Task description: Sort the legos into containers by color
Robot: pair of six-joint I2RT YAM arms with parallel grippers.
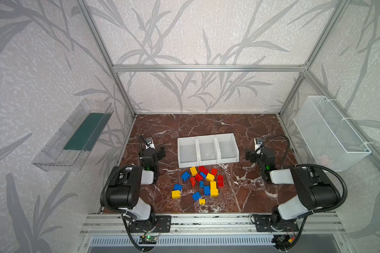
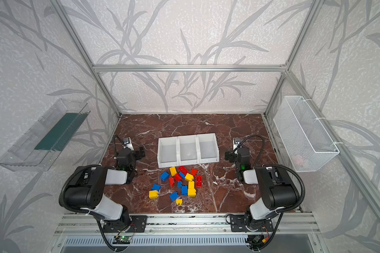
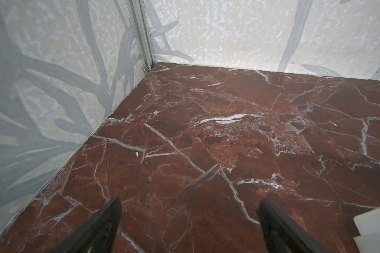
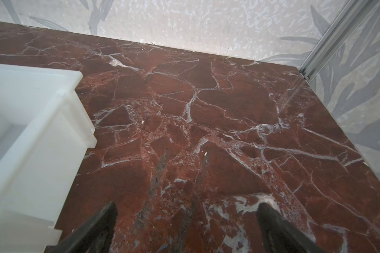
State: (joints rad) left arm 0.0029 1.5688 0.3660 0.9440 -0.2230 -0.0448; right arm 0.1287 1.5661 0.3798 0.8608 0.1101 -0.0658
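**Bricks unsorted, both arms waiting at the flanks**

The legos (image 1: 201, 184) lie in a loose heap of red, blue and yellow on the table (image 1: 239, 131). The heap sits just in front of the containers (image 1: 206, 163), with a few blue and yellow strays nearer my end. Several bricks overlap, so I would not swear to a count from up here. The three white containers stand joined in a row and look bare inside, so I judge the sorting has not begun.

The left pincer (image 1: 161, 152) sits off the row's left end and the right pincer (image 1: 248, 155) off its right end, each low over bare table. In both wrist views the jaws gape wide with nothing between them.

Flanking the row this way leaves the heap unobstructed. I reckon either arm can swing in for a first brick without crossing the other.
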